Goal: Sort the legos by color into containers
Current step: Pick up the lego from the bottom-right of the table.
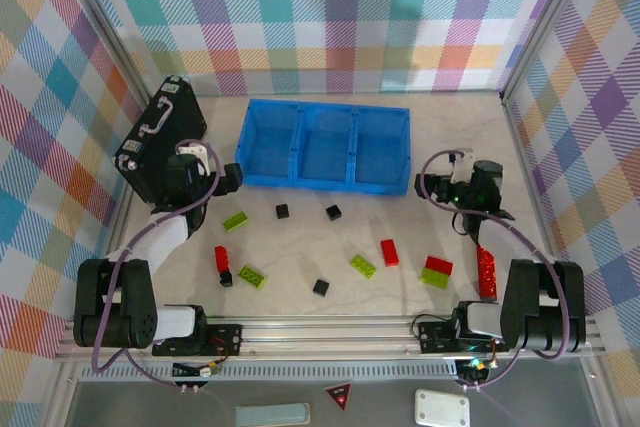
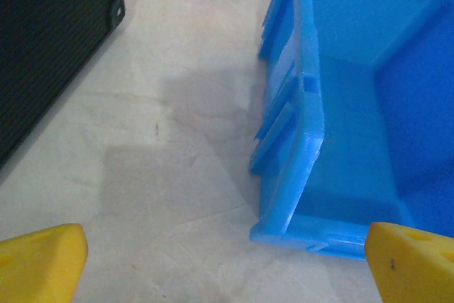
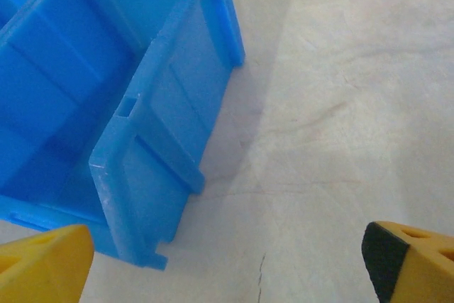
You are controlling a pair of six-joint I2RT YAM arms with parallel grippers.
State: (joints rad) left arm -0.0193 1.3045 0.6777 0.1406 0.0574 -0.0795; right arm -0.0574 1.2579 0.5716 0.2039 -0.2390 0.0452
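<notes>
Marbled table [image 1: 300,247], blue tray [image 1: 326,184], plaid walls [image 1: 330,7]

1. The left arm [image 1: 115,307] and the right arm [image 1: 540,307] are built from chunky black joint housings with rounded corners.
2. Between the black joints sit white and pale grey link casings, one low beside each base. A small white piece tops each wrist.
3. A thin grey-lilac cable [image 1: 128,247] runs along the left arm, and a matching right cable [image 1: 428,175] curls into a loop by the wrist.
4. The left gripper [image 2: 227,267] ends in matte yellow, wedge-shaped fingertips [image 2: 39,264]; one carries a tiny dark speck.
5. The right gripper [image 3: 227,267] has the same yellow fingertips [image 3: 42,264], and one shows a black inner face.
</notes>
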